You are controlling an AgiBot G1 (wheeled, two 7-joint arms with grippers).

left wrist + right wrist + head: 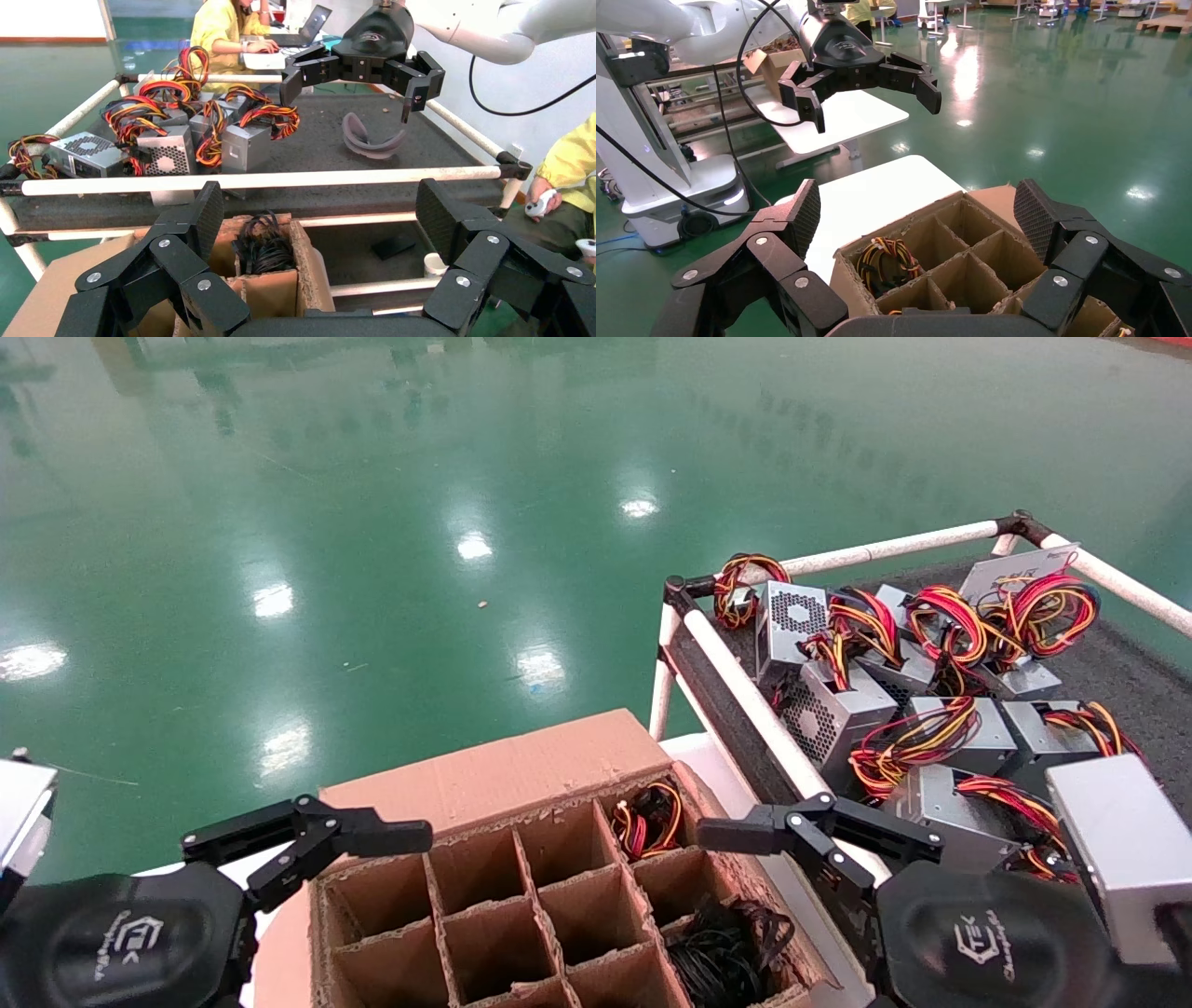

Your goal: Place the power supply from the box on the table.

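The cardboard box (494,775) stands below both grippers, with a grid of dividers. In its far right cell lies the power supply; only its bundle of red, yellow and black wires (647,822) (888,256) shows, the case is hidden. My left gripper (307,840) (320,225) hovers open over the box's far left corner. Open and holding nothing, my right gripper (819,836) (919,217) hangs above the box's right edge, beside the table's white rail (745,682). The dark felt table (1127,672) stands to the right.
Several power supplies (819,710) with coloured wires crowd the table's near and left part. A tangle of black cable (726,947) fills a right-hand cell of the box. A white slab (877,189) lies under the box. A grey strap (369,140) rests on the felt.
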